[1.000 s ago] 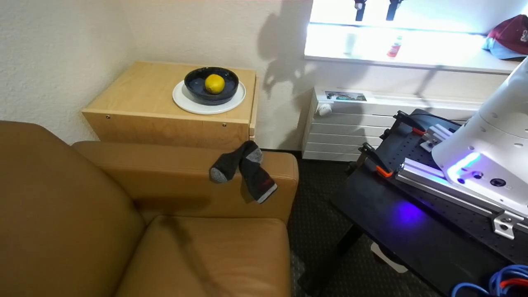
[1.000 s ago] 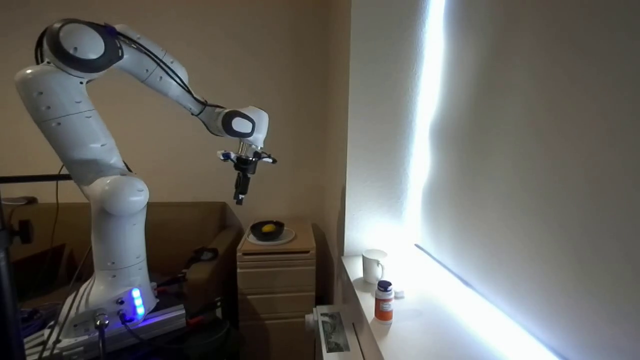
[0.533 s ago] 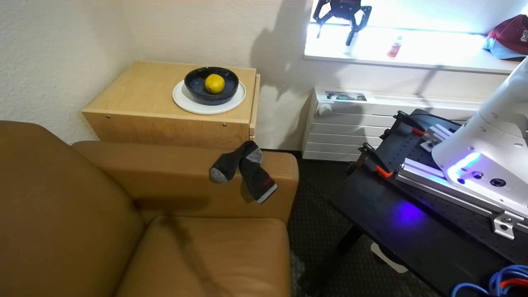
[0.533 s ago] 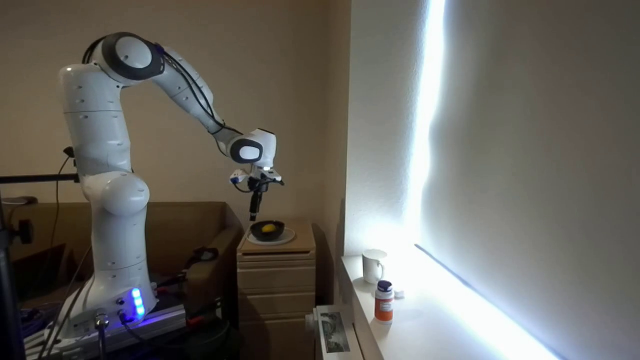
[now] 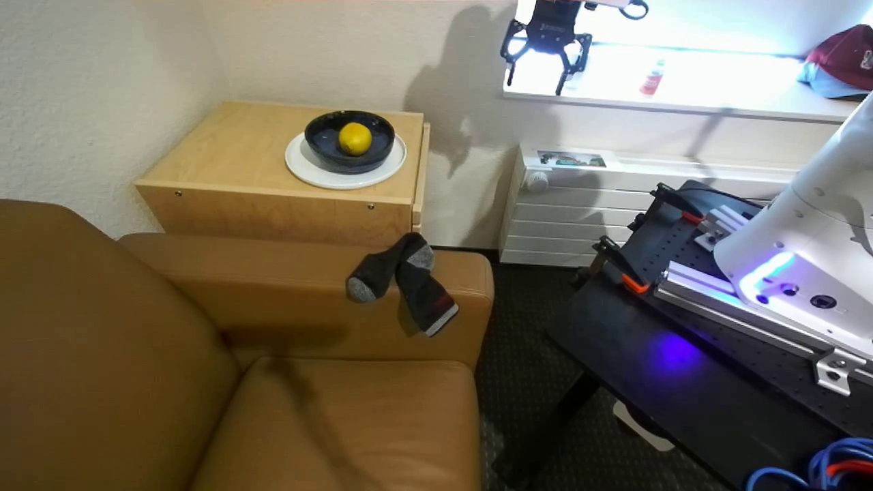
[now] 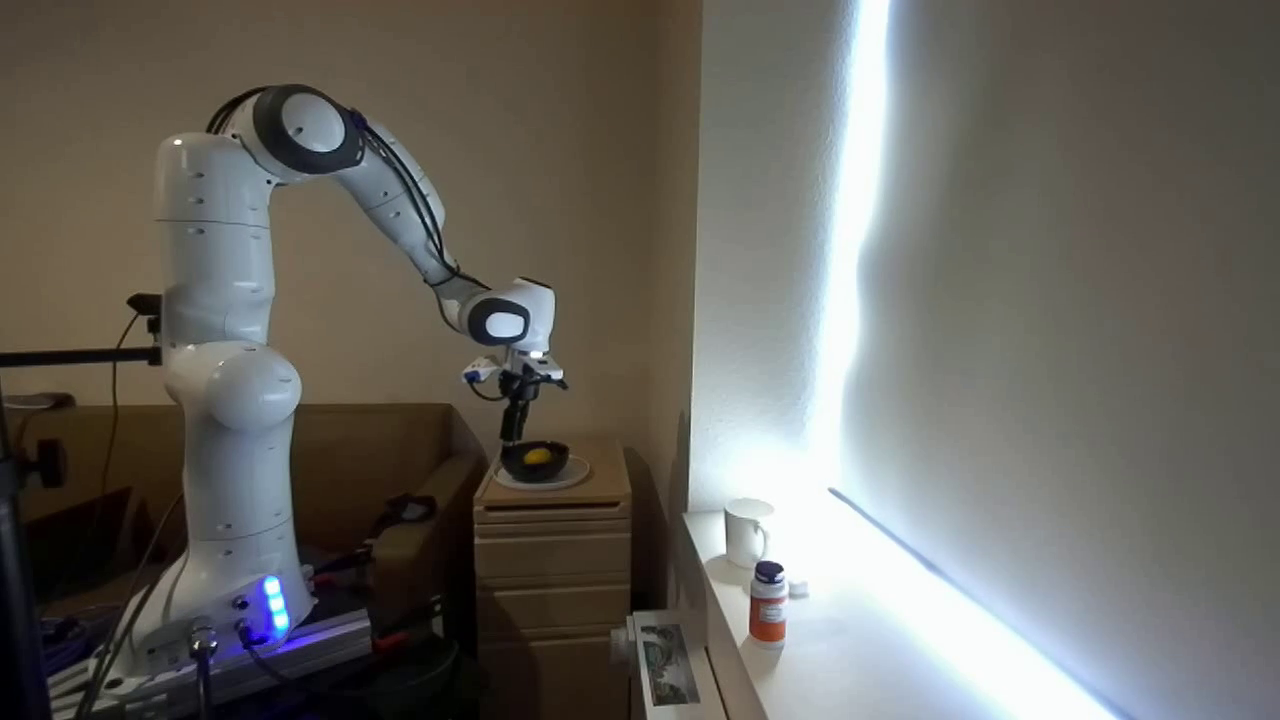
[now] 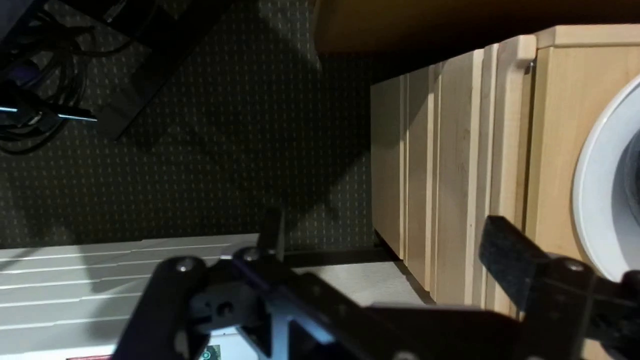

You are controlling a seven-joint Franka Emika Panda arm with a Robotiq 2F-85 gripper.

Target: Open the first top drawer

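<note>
A lemon [image 5: 355, 139] sits in a bowl [image 5: 349, 165] on a plate [image 5: 309, 170] atop the cabinet [image 5: 239, 150], above its top drawer [image 7: 508, 125]; socks [image 5: 419, 286] lie on the sofa arm [image 5: 273, 269] alongside, mug [image 6: 746, 532] and bottle [image 6: 768, 612] on the windowsill [image 6: 835, 645].

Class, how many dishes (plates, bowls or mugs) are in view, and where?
3: a round white plate on the blond wooden cabinet, a round dark bowl on that plate, and a white handled mug on the white windowsill. Others may be hidden.
</note>
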